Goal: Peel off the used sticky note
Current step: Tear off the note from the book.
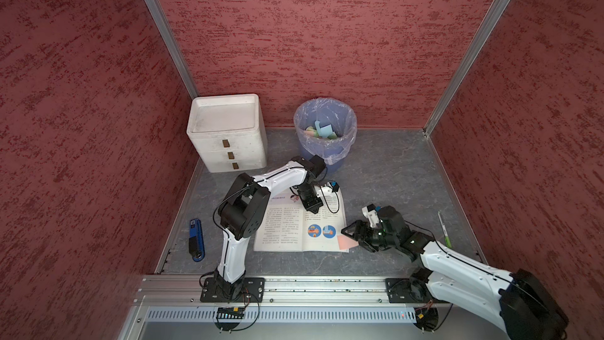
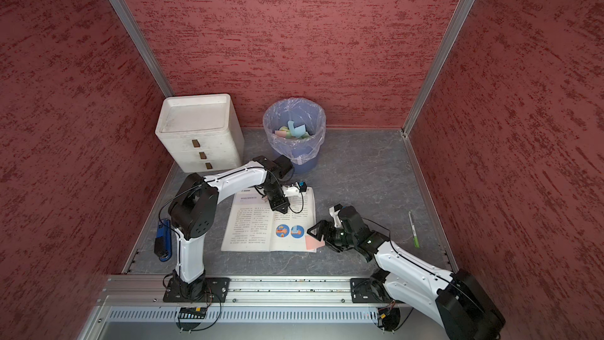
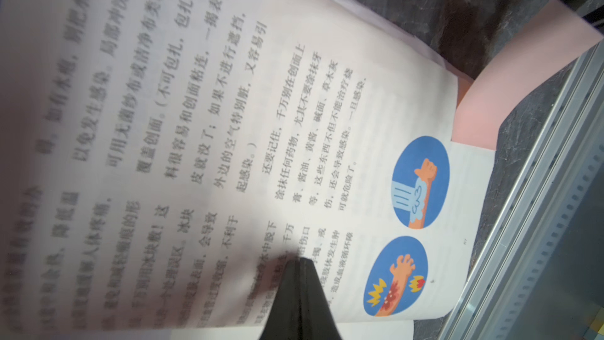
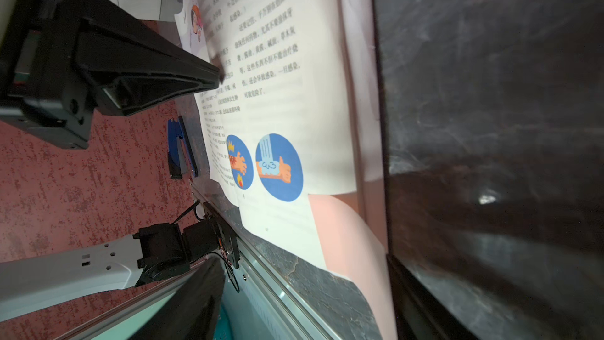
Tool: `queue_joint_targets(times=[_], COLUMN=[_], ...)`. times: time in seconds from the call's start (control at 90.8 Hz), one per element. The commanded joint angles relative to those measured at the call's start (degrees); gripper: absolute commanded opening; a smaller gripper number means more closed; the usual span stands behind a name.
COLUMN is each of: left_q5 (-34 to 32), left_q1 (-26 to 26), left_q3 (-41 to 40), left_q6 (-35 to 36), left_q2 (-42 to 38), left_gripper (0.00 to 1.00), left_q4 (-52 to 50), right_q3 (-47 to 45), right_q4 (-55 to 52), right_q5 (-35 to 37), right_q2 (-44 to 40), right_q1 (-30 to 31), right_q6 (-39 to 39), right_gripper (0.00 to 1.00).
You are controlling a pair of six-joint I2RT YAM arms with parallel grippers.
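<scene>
An open book [image 1: 281, 224] lies on the grey table [image 1: 392, 171]. The left gripper [image 1: 312, 207] is clenched, its joined tips pressing down on the page beside the spine. The right gripper [image 1: 351, 237] sits at the book's near right corner with its jaws spread wide. Between them is the pink sticky note [image 1: 343, 243], stuck to that corner and curling up past the page edge. Whether a finger touches it cannot be told.
</scene>
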Motion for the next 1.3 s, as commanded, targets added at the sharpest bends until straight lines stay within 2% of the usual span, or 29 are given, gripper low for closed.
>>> queue_joint_targets(times=[0.0, 0.154, 0.496, 0.782, 1.091, 1.289], left_q5=[-0.4, -0.6, -0.6, -0.3, -0.3, -0.3], left_q1=[-0.6, -0.9, -2.9, -4.0, -4.4, -4.7], left_q3=[2.5, 4.6, 10.0, 10.8, 10.8, 11.2], left_q6=[-0.6, -1.0, -1.3, -1.2, -1.7, -1.6], left_q2=[2.1, 4.6, 9.9, 11.7, 13.0, 13.1], left_gripper=[0.04, 0.04, 0.04, 0.03, 0.02, 0.02], left_q4=[-1.7, -2.4, -3.5, -2.8, -1.7, -1.4], right_q3=[0.7, 2.6, 6.4, 8.9, 11.5, 13.2], right_q4=[1.9, 0.0, -8.4, -11.4, -15.6, -19.0], right_q5=[-1.2, -2.0, 0.5, 2.6, 5.6, 8.9], right_q2=[1.0, 2.0, 2.6, 4.6, 6.0, 7.1], right_q1=[-0.3, -0.3, -0.2, 0.7, 2.7, 3.2], right_q6=[-1.5, -3.9, -9.1, -11.4, -13.4, -15.0], right_gripper=[0.75, 0.7, 0.48, 0.3, 0.22, 0.22])
